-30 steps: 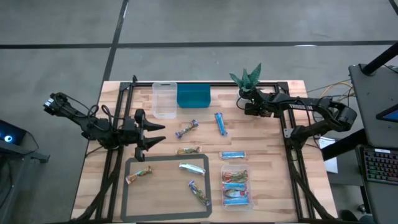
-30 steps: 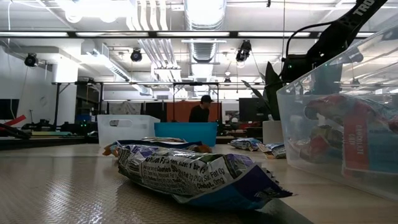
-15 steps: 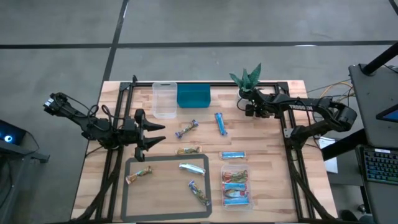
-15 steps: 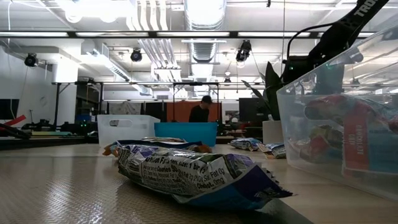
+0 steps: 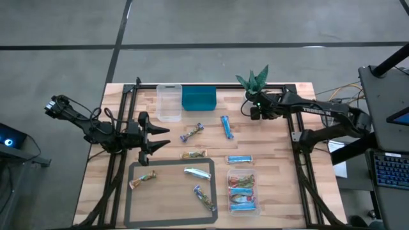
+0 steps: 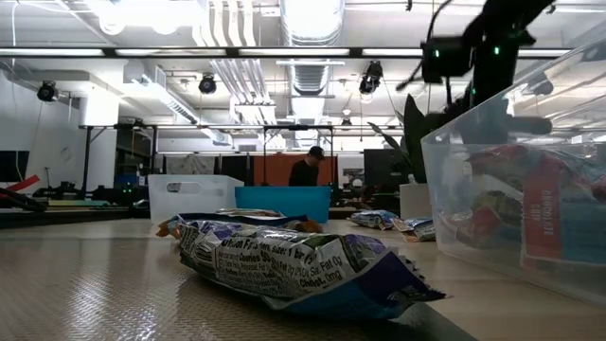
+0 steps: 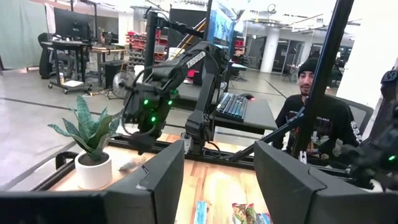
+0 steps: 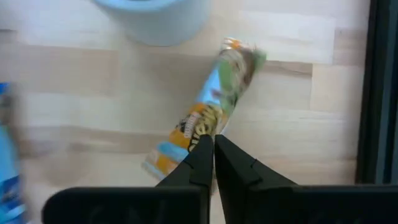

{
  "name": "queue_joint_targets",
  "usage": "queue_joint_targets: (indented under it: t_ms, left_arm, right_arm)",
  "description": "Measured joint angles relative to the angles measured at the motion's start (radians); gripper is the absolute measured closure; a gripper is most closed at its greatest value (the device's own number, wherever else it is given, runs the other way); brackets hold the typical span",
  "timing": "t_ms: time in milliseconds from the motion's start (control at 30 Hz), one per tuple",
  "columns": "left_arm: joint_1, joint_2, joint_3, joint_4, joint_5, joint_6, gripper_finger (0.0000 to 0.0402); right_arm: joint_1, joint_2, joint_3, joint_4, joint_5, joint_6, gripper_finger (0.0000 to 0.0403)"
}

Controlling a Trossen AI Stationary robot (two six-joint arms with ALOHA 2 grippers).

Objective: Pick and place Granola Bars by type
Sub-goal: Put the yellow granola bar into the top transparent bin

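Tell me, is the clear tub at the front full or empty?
Partly full. The clear tub holds a few snack bars, seen through its wall from table height too.

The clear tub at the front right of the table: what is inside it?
The clear tub holds several granola bars, with blue, red and green wrappers showing. They overlap, so an exact count, and anything underneath them, is hidden.

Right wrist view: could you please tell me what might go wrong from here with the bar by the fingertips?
1. The right gripper is fully shut at one end of the green-and-orange granola bar. At best it pinches a wrapper edge, so the bar may slip or stay behind.
2. The potted plant stands right beside it, so a lift or swing could knock it.
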State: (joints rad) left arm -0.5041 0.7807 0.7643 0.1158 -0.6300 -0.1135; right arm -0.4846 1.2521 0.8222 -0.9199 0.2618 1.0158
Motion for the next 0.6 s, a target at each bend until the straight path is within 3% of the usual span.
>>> queue_joint_targets:
  t_ms: [233,600]
  left_arm:
    - [0.000,-0.001,0.000,0.000,0.000,0.008,0.0225]
    - [0.000,-0.002,0.000,0.000,0.001,0.006,0.0225]
  right_arm:
    - [0.086,-0.007,0.117,-0.139,0.030,0.039,0.0395]
    - [0.129,-0.005,0.105,-0.153,0.037,0.103,0.0395]
